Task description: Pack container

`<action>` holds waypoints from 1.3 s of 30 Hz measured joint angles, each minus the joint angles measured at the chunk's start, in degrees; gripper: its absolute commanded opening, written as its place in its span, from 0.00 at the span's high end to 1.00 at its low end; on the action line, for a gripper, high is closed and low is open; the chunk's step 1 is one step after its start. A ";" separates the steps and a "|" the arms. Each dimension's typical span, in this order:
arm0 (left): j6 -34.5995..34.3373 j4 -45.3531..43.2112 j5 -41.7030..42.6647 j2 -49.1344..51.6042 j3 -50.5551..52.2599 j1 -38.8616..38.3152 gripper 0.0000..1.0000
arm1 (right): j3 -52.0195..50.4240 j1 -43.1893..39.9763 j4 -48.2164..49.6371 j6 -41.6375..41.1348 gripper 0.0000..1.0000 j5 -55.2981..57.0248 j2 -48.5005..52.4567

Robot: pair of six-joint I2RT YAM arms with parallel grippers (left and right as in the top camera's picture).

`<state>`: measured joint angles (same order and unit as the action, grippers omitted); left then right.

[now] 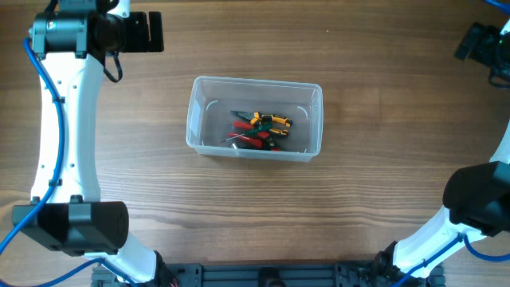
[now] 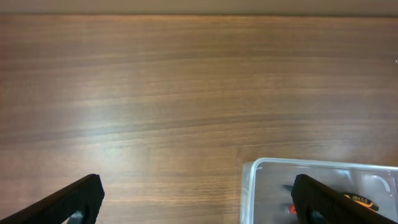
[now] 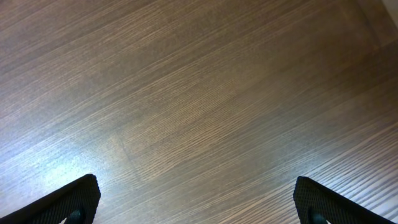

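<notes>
The clear plastic container (image 1: 201, 119) stands at the table's middle and holds several hand tools (image 1: 261, 130) with red, yellow and green handles. Its corner also shows at the lower right of the left wrist view (image 2: 255, 177). My left gripper (image 1: 145, 32) is open and empty at the far left of the table, apart from the container; in the left wrist view (image 2: 199, 202) bare wood lies between its fingers. My right gripper (image 1: 478, 41) is at the far right edge; in the right wrist view (image 3: 199, 202) its fingers are wide open over bare wood.
The wooden table (image 1: 374, 191) surrounds the container. The arm bases (image 1: 72, 227) stand at the near left and near right (image 1: 478, 199), with a black rail (image 1: 263, 275) along the front edge.
</notes>
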<state>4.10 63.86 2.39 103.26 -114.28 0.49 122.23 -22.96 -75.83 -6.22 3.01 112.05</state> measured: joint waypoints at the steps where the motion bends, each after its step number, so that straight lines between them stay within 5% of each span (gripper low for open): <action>1: -0.17 0.13 0.00 0.00 0.00 0.02 0.00 | 0.00 0.00 0.00 0.00 0.00 -0.02 0.00; 26: -0.37 0.26 0.00 -2.10 0.00 0.07 0.00 | 0.00 0.00 0.00 0.00 0.00 -0.02 0.00; 39: -0.37 -0.02 -0.46 -40.41 0.26 0.07 0.00 | 0.00 0.00 0.00 0.00 0.00 -0.02 0.00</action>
<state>3.73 63.83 1.93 62.85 -114.02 0.56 122.23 -22.96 -75.83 -6.22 2.98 112.05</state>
